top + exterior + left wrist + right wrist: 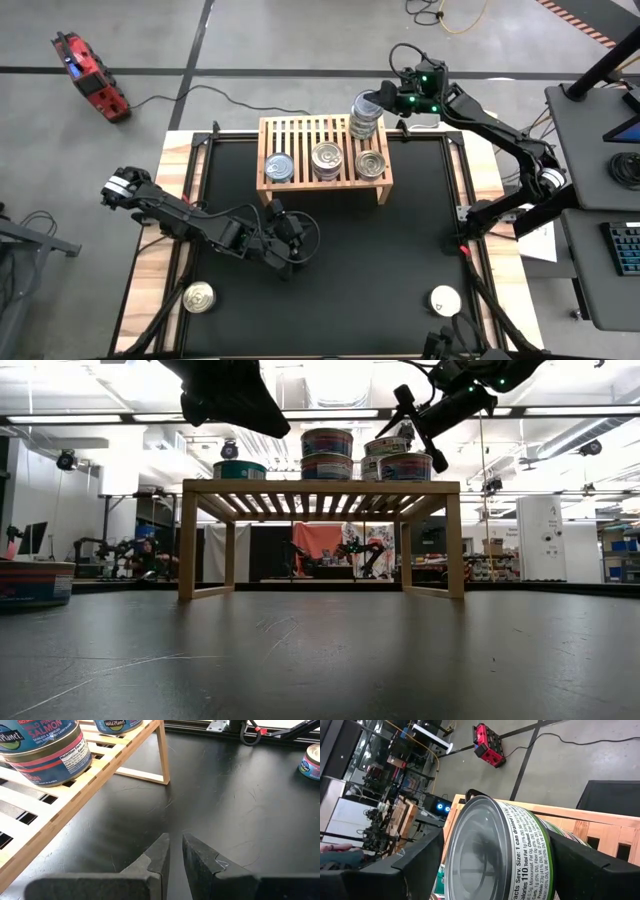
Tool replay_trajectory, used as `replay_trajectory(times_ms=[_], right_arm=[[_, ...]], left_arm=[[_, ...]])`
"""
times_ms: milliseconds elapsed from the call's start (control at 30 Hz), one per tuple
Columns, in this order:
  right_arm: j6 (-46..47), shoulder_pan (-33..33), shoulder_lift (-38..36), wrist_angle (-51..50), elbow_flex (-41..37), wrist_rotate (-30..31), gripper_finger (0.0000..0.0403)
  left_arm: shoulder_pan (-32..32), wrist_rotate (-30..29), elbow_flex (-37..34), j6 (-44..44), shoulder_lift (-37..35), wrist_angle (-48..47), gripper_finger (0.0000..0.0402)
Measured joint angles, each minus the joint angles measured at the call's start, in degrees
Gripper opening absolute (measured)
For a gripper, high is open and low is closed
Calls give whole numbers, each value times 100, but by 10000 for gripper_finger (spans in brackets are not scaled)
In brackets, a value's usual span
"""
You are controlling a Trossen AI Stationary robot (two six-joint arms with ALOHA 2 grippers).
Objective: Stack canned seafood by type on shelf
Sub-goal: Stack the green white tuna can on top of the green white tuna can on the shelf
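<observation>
The light-wood shelf (325, 150) stands at the table's far middle. On its slatted top are canned seafood tins at near left (279, 167), near middle (327, 160) and near right (371, 165), and a stack (364, 120) at the far right corner. My right gripper (381, 100) reaches in from the far right, its fingers either side of the stack's top can (490, 855). My left gripper (296, 240) hovers shut with nothing in it over the black mat, near the shelf's front. Two more cans lie on the table at near left (199, 297) and near right (445, 299). My right gripper pinches the top can's round wall (525, 850) between its two fingers, one on each side. The fingers come nearly level from the table's far right, slanting a little down. The can's bottom sits on the green-labelled can below (565, 836).
A salmon can (45, 750) on the shelf's slats (100, 775) is some way from my left gripper. The black mat in front of the shelf is bare but for two cans. A red tool (88, 75) lies on the floor beyond the table; a desk with a keyboard (622, 250) stands to the right.
</observation>
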Motion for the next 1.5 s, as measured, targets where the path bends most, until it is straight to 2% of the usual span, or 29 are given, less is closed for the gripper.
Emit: replay_trajectory(times_ms=[400, 700, 933, 1267, 1500], right_arm=[[-9, 76, -2, -7, -1, 35, 306], [-396, 92, -2, 15, -4, 73, 315], [-561, 149, -2, 15, -7, 151, 307], [3, 164, -2, 158, -11, 337, 320], [133, 177, -1, 202, -11, 376, 309]], left_arm=[[31, 0, -2, -1, 1, -30, 36], [46, 0, -1, -1, 1, -32, 36], [50, 0, 0, -3, 1, -32, 36], [76, 0, 0, -27, 1, -32, 36], [96, 0, -1, -27, 1, -32, 36]])
